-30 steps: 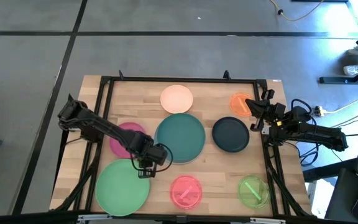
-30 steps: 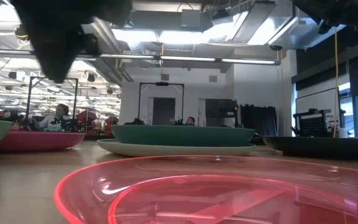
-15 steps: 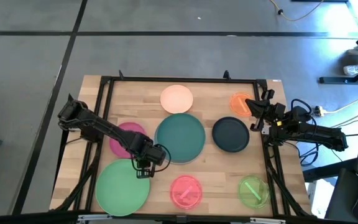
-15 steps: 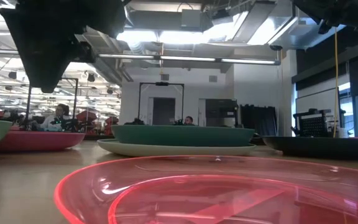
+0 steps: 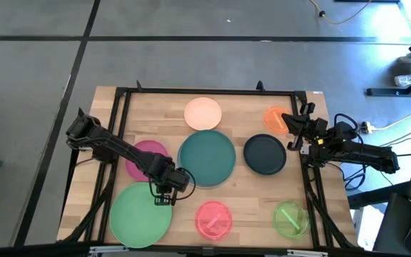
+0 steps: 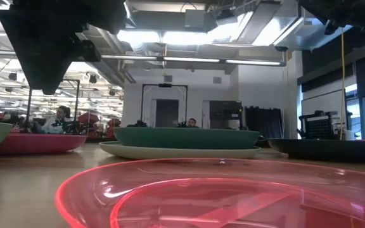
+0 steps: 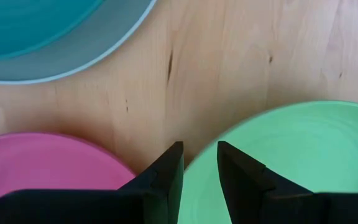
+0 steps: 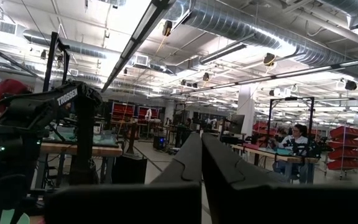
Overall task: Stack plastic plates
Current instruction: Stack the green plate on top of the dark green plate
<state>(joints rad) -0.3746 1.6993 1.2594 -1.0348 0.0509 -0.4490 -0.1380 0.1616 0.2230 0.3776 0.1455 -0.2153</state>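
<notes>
Several plates lie flat on the wooden table (image 5: pixel 245 193). A teal plate (image 5: pixel 207 155) sits on a wider pale blue-grey plate (image 6: pixel 182 152). Around them lie peach (image 5: pixel 203 113), orange (image 5: pixel 274 118), dark navy (image 5: pixel 265 154), magenta (image 5: pixel 143 155), light green (image 5: pixel 140 213), pink (image 5: pixel 213 219) and lime (image 5: pixel 291 218) plates. My left gripper (image 5: pixel 164 194) is open and hangs above the table (image 6: pixel 43 50). Its fingers stand to either side of the light green plate's far rim (image 7: pixel 229 134), beside the magenta plate (image 7: pixel 55 168). My right gripper (image 5: pixel 291 133) is shut, at the table's right edge near the orange plate.
A black frame (image 5: pixel 205 91) runs around the table's edges. Bare wood shows between the navy, pink and lime plates (image 5: pixel 255 196). In the low view the pink plate (image 6: pixel 220 196) fills the foreground. People sit in the room far behind the table (image 6: pixel 59 120).
My left gripper has shifted a little toward the table's near-left, over the light green plate's far rim. The plates have stayed where they were.
</notes>
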